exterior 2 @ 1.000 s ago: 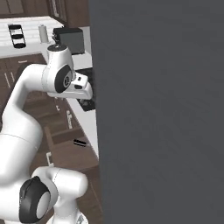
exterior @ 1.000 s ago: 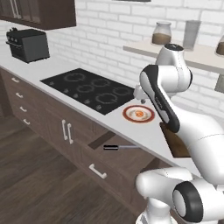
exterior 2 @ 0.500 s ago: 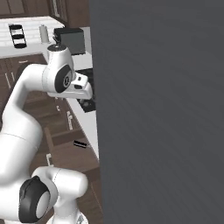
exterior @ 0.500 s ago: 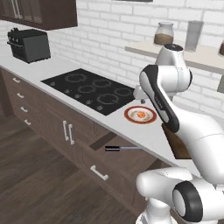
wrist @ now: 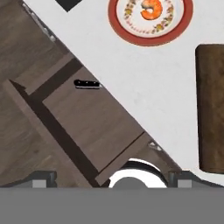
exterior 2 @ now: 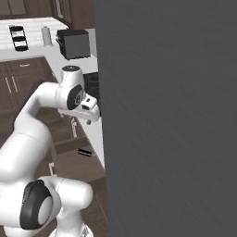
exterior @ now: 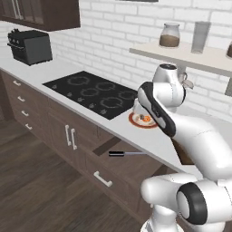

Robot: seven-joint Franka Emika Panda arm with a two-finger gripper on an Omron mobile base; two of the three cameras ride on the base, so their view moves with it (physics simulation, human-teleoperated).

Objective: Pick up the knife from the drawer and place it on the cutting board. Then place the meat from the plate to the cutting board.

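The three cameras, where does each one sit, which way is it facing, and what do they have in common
Left base view: behind the arm's left, looking forward and down at the counter, plate, meat and open drawer; arm rises at lower right.
Right base view: behind the arm's right, facing forward past a grey wall; arm rises at lower left.
Hand view: on the hand, looking down at the cutting board.
Shared: all three show the knife in the drawer.

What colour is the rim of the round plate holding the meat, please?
Red-orange, around a white centre; the round shallow plate shows best in the hand view.
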